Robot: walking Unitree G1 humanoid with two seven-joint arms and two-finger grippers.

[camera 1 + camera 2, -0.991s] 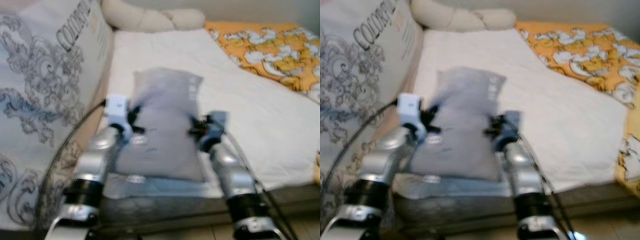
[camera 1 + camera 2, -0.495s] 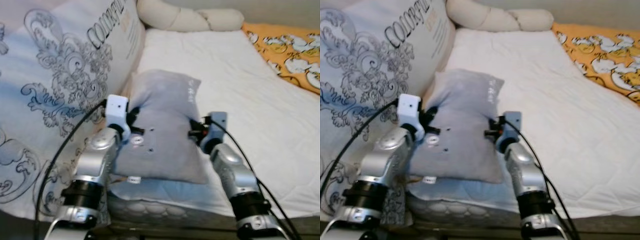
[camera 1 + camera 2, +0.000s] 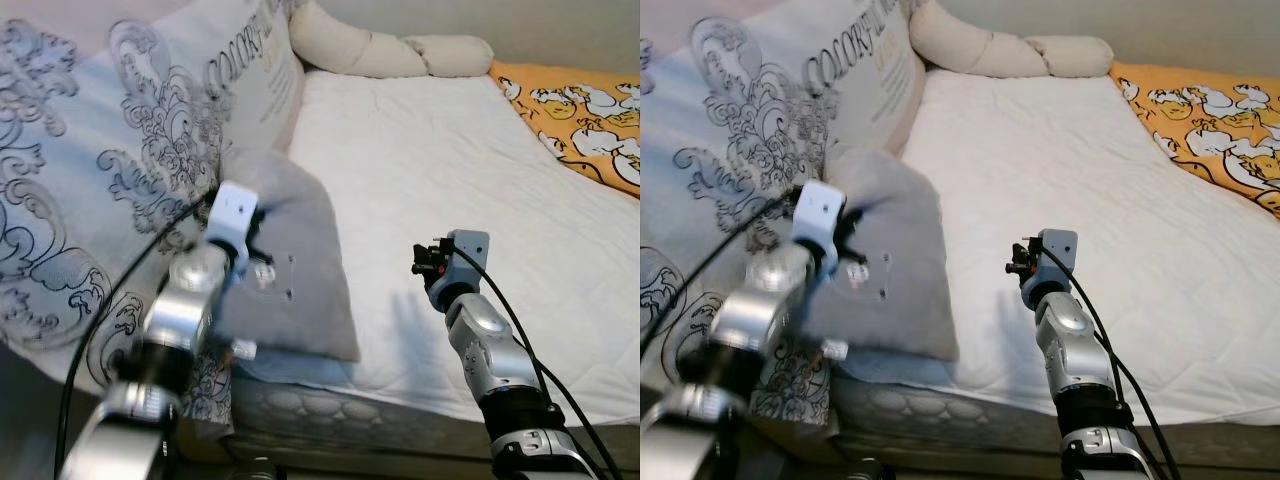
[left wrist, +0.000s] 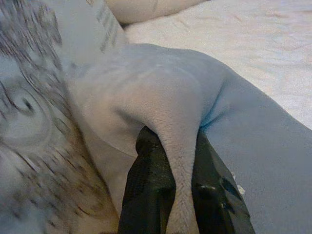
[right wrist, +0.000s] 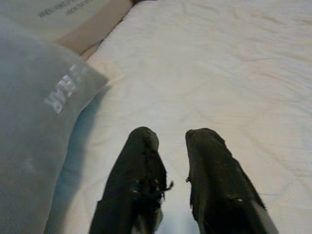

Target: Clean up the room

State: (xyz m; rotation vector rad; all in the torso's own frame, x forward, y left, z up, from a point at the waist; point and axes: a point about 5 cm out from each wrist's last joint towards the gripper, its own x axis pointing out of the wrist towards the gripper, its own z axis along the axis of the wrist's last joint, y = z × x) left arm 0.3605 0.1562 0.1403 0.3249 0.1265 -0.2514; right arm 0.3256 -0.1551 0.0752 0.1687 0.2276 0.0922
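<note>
At the far left a large white cushion printed with grey scrollwork and black lettering (image 3: 110,170) leans along the edge of the bed. Just beside it, resting against its patterned face, is a soft plain grey pillow (image 3: 300,270), which stands tilted at the near left corner of the white quilted mattress (image 3: 450,190). The left gripper (image 4: 170,165) holds this pillow: in the left wrist view its two black fingers (image 4: 148,180) are pressed together on a raised fold of the grey fabric, which bulges up between and above them (the fingertips themselves are buried in the cloth). The silver left arm (image 3: 180,320) reaches up to the pillow from the lower left, with a black cable looping beside it.

Further right, the right gripper (image 5: 170,139) hangs over bare white bedding, apart from the pillow, its fingers slightly spread with nothing between them. A pale printed label on the grey pillow's corner (image 5: 63,87) shows in the right wrist view.

Across the head of the bed lies a long cream bolster (image 3: 380,50), and at the far right an orange blanket with white cartoon figures (image 3: 590,110) covers the bed's edge.
</note>
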